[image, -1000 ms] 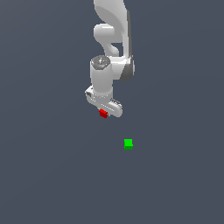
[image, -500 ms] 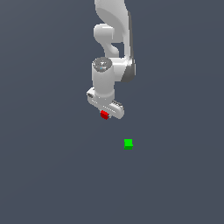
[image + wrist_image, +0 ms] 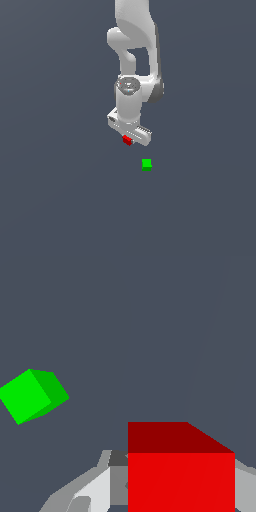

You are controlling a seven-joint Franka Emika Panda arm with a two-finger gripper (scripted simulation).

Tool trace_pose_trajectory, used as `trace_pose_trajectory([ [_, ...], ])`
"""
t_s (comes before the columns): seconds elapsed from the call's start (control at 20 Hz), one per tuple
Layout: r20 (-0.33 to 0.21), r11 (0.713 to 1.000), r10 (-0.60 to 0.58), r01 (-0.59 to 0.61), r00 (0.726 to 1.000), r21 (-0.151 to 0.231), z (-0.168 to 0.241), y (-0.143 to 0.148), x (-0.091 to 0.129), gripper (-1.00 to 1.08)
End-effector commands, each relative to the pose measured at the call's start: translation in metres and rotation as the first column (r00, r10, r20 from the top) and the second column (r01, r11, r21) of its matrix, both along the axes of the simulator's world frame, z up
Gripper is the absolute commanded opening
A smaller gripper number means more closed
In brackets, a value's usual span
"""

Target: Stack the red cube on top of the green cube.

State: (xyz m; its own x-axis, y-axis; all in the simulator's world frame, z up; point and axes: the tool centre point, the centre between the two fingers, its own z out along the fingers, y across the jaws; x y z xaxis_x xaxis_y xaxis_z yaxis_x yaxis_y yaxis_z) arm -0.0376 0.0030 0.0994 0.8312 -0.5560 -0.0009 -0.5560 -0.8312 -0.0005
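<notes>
The white robot arm's gripper (image 3: 129, 138) is hanging in the middle of the exterior view, and its fingers are squeezing the small bright red cube (image 3: 127, 140) between them. In the wrist view the red cube (image 3: 181, 471) is filling the lower right part of the picture, with pale finger (image 3: 95, 486) parts poking out beside it. So the red cube is being carried, up off the flat dark grey floor (image 3: 55, 200).

The small bright green cube (image 3: 146, 164) is sitting alone on the floor, a little below and toward the exterior view's right of the gripper. The two cubes are near each other but not touching.

To do this step well, I think the arm should be sliding sideways until the red cube is right above the green one. It should be staying high enough not to bump it. The green cube (image 3: 31, 396) is looking turned in the wrist view, so the hand may need a small twist to line up the sides. Then it should be going down slowly and letting go only when the red cube is resting flat.

Counting now: one red cube, one green cube, one arm, one gripper.
</notes>
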Motion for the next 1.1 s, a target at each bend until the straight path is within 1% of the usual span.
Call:
trace_pose_trajectory([
  [0.0,0.001,1.0,0.0,0.0,1.0,0.0,-0.006,0.013,0.014,-1.0],
  [0.3,0.0,1.0,0.0,0.0,1.0,0.001,-0.021,0.045,0.049,-1.0],
  [0.5,0.0,1.0,0.0,0.0,1.0,0.0,-0.028,0.061,0.067,-1.0],
  [0.75,0.0,1.0,0.0,0.0,1.0,0.0,-0.034,0.073,0.082,-1.0],
  [1.05,0.0,1.0,0.0,0.0,1.0,-0.001,-0.038,0.081,0.091,-1.0],
])
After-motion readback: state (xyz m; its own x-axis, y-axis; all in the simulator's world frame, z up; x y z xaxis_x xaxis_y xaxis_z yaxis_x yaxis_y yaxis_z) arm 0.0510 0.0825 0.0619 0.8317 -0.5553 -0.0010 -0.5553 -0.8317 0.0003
